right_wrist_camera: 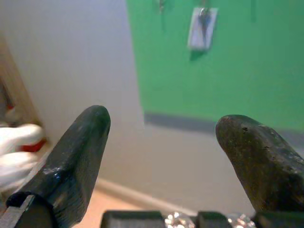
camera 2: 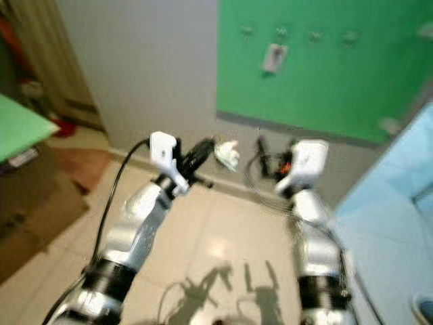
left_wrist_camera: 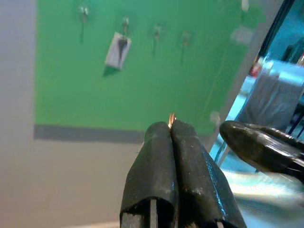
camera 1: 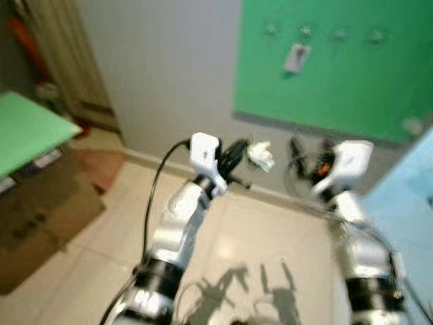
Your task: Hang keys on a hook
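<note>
A green board point(camera 1: 338, 74) on the grey wall ahead carries a row of small metal hooks point(camera 1: 340, 32). From one hook hangs a white tag with a key point(camera 1: 296, 57), which also shows in the left wrist view point(left_wrist_camera: 117, 49). Both arms are raised toward the wall. My left gripper point(camera 1: 233, 154) is shut on the keys; a white fob point(camera 1: 260, 156) sticks out past the fingertips and a brass ring edge point(left_wrist_camera: 171, 118) peeks between them. My right gripper point(camera 1: 311, 152) is level with it, open and holding nothing point(right_wrist_camera: 166, 123). Both are well below the hooks. The views are blurred.
A green tabletop point(camera 1: 27, 128) and a cardboard box point(camera 1: 34, 217) stand at the left. A light blue surface point(camera 1: 406, 203) runs along the right. Pale floor tiles point(camera 1: 257, 237) lie below the arms, up to the skirting of the wall.
</note>
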Tool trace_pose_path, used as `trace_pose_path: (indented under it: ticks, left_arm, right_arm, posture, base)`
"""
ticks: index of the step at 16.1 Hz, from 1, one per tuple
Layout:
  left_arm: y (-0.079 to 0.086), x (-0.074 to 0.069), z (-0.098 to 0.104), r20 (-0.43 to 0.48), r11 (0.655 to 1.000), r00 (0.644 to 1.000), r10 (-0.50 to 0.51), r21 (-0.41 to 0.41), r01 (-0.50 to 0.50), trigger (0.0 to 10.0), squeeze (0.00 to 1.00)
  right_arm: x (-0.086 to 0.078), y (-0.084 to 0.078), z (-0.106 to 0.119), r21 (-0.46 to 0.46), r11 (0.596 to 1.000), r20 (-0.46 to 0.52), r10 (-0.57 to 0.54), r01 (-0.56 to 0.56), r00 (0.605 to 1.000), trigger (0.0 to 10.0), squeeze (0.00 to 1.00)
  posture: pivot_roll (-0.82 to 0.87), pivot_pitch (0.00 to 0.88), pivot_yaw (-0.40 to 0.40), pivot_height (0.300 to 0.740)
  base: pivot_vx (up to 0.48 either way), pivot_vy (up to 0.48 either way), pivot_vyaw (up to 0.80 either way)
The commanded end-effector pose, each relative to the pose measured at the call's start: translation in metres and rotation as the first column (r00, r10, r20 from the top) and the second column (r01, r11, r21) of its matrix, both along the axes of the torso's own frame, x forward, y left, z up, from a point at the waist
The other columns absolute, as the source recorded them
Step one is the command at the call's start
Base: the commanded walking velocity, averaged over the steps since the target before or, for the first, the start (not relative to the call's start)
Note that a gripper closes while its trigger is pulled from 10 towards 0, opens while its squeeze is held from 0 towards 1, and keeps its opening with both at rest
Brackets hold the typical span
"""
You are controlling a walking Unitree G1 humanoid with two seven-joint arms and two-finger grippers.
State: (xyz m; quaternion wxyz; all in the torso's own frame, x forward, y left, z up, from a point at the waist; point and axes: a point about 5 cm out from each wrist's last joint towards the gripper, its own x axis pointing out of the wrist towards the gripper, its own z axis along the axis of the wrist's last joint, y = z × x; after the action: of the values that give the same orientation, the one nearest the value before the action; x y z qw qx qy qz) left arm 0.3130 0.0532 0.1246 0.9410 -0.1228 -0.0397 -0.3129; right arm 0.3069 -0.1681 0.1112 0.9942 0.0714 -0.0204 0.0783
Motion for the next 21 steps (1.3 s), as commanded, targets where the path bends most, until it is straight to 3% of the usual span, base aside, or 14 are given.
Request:
trace_pose_path:
  ticks: [1,10,15,17,21]
  left_arm:
    - [-0.001,0.003,0.006,0.012,1.0,1.0,0.008,0.001,-0.008,10.0,0.0]
    - [-0.002,0.004,0.024,0.058,0.999,0.998,-0.006,-0.037,0.008,10.0,0.0]
    - [-0.002,0.004,0.029,0.067,0.998,0.998,-0.005,-0.065,0.009,10.0,0.0]
    - [-0.003,0.004,0.031,0.068,0.998,0.998,-0.005,-0.068,0.01,10.0,0.0]
    - [-0.006,0.004,0.049,0.103,0.983,0.993,-0.057,-0.166,0.074,10.0,0.0]
  right_arm:
    - [0.001,0.003,0.0,-0.016,1.0,-0.009,0.003,-0.003,1.0,10.0,0.0]
    - [0.001,-0.003,-0.004,0.013,0.999,-0.035,-0.049,0.05,0.998,10.0,0.0]
    - [0.003,-0.008,-0.002,-0.021,0.997,-0.034,-0.075,0.074,0.997,10.0,0.0]
    - [0.003,-0.005,-0.003,0.016,0.998,-0.043,-0.06,0.061,0.997,10.0,0.0]
    - [0.001,-0.003,-0.003,0.004,0.998,-0.042,-0.062,0.062,0.997,10.0,0.0]
  posture:
    - [-0.13,0.047,0.007,0.74]
    - [-0.14,0.058,0.02,0.74]
    - [-0.14,0.058,0.011,0.74]
    - [-0.13,0.062,0.01,0.74]
    - [-0.14,0.063,0.008,0.74]
  base:
    - [0.0,0.0,0.0]
    - [0.0,0.0,0.0]
    - [0.282,0.0,-0.32]
    - [0.304,0.0,0.0]
    - [0.321,0.0,-0.2]
